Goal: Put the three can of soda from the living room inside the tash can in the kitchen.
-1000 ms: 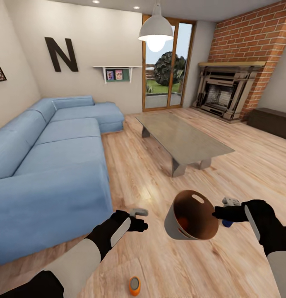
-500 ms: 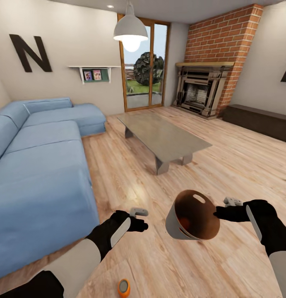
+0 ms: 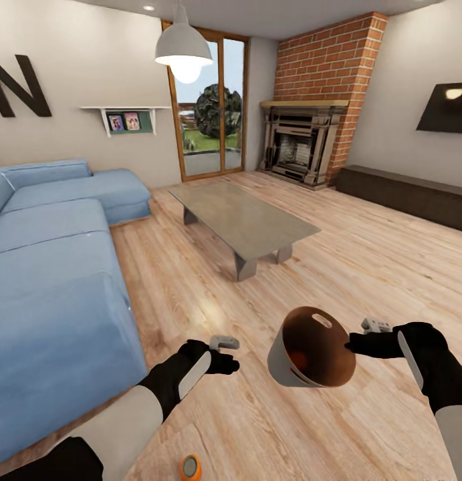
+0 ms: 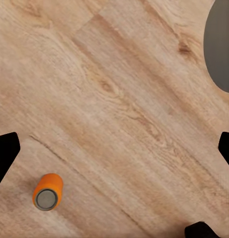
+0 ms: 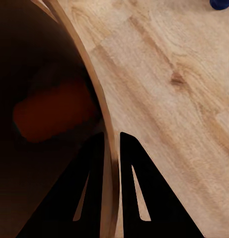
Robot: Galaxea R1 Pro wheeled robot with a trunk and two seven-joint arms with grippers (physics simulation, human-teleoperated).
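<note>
The right pincer [image 5: 110, 148] pinched the trash can's [image 3: 311, 347] rim, tilting it to keep seemingly one soda can [image 5: 52, 116] inside, while the empty left pincer [image 3: 224, 352], spread, hung above another can [image 4: 47, 191] on the floor.

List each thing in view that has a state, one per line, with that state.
trash can: held off the floor, tilted, rim pinched by the right gripper.
soda can in the trash can: lying inside.
soda can on the floor: standing upright.
left gripper: open, empty.
</note>
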